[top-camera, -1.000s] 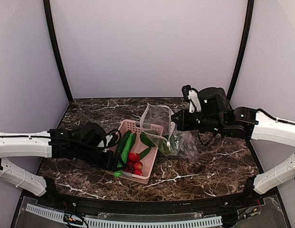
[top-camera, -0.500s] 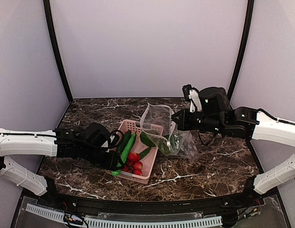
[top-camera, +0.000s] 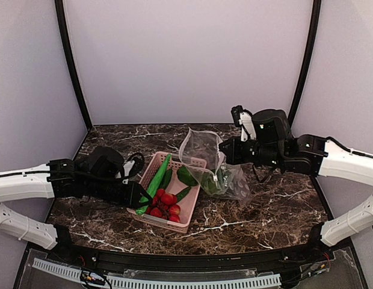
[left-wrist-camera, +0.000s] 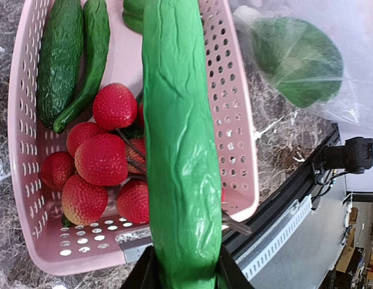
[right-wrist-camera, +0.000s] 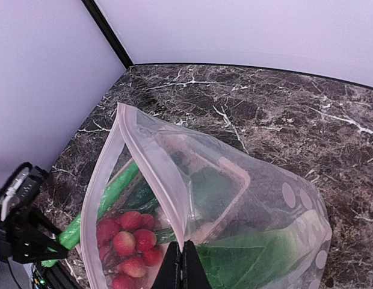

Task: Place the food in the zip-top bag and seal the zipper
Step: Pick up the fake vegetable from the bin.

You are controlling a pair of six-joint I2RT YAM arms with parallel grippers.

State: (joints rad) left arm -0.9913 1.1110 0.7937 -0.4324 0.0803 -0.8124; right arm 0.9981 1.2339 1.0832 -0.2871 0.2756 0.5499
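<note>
My left gripper is shut on the near end of a long bright green cucumber and holds it tilted above the pink basket; the cucumber fills the left wrist view. My right gripper is shut on the pale zipper strip of the clear zip-top bag, holding its mouth open towards the basket. A leafy green vegetable lies inside the bag. In the basket lie a dark cucumber, a slim green piece and red tomatoes.
The dark marble table has a black rail along its near edge. Black corner posts and pale walls close in the back and sides. The basket stands just left of the bag.
My left gripper has lifted the bright green cucumber out of the basket and drawn back to the left. The right gripper and bag have stayed put.
</note>
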